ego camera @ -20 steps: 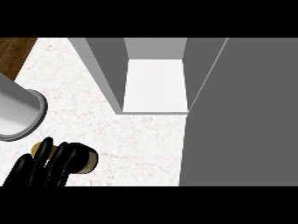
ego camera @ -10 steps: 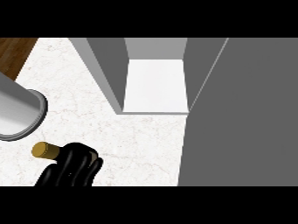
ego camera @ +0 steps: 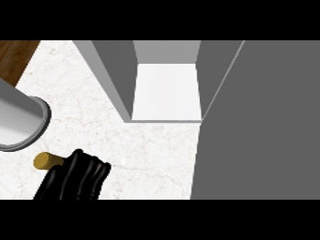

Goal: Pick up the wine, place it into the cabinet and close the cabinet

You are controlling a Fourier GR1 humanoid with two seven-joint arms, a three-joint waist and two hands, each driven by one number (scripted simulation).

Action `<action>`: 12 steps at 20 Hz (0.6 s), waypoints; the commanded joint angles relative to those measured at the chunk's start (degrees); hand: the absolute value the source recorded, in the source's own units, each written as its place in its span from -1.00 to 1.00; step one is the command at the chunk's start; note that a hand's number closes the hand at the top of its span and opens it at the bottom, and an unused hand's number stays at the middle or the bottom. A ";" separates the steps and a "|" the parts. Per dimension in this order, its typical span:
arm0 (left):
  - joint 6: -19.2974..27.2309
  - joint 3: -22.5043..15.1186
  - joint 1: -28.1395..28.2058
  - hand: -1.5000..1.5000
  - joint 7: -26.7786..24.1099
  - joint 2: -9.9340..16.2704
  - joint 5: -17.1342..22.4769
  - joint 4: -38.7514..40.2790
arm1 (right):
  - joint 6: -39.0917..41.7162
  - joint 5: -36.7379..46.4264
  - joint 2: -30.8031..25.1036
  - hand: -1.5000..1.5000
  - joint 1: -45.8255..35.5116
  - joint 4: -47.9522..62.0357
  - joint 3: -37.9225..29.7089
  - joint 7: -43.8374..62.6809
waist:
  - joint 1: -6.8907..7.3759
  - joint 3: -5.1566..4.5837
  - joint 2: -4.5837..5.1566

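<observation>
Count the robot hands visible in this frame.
1. A black hand shows at the lower left over the counter, fingers stretched over the wine bottle, whose cork top sticks out. It is the left hand. The right hand is out of view.

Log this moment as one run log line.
phase: grasp | left hand: over wine | cabinet: open, shelf bare | right hand: out of view

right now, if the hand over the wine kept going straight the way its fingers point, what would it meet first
Probably the grey forearm up and to the left. The hand is over the wine bottle, whose cork end points that way; depth is unclear, so it might pass below.
</observation>
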 commanded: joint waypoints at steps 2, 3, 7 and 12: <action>2.15 0.10 3.25 -1.00 1.45 3.02 -4.24 -7.03 | -2.34 -0.06 1.17 -1.00 -3.11 -2.94 1.05 4.11 | 0.29 -0.05 0.03; 0.63 6.98 3.00 -1.00 -1.45 4.13 0.88 -4.85 | -2.43 1.17 1.57 -1.00 -1.13 -5.30 3.37 4.61 | -0.01 -0.10 0.09; -0.17 11.94 5.65 -1.00 -2.15 6.90 4.30 -7.41 | -0.74 0.20 1.14 -1.00 0.84 -3.91 1.45 1.68 | 0.05 -0.08 0.11; -0.76 20.97 3.25 -1.00 -4.11 7.09 8.20 -4.58 | -2.60 -1.13 -0.33 -1.00 -5.97 -5.42 -0.57 8.48 | -0.07 -0.10 0.19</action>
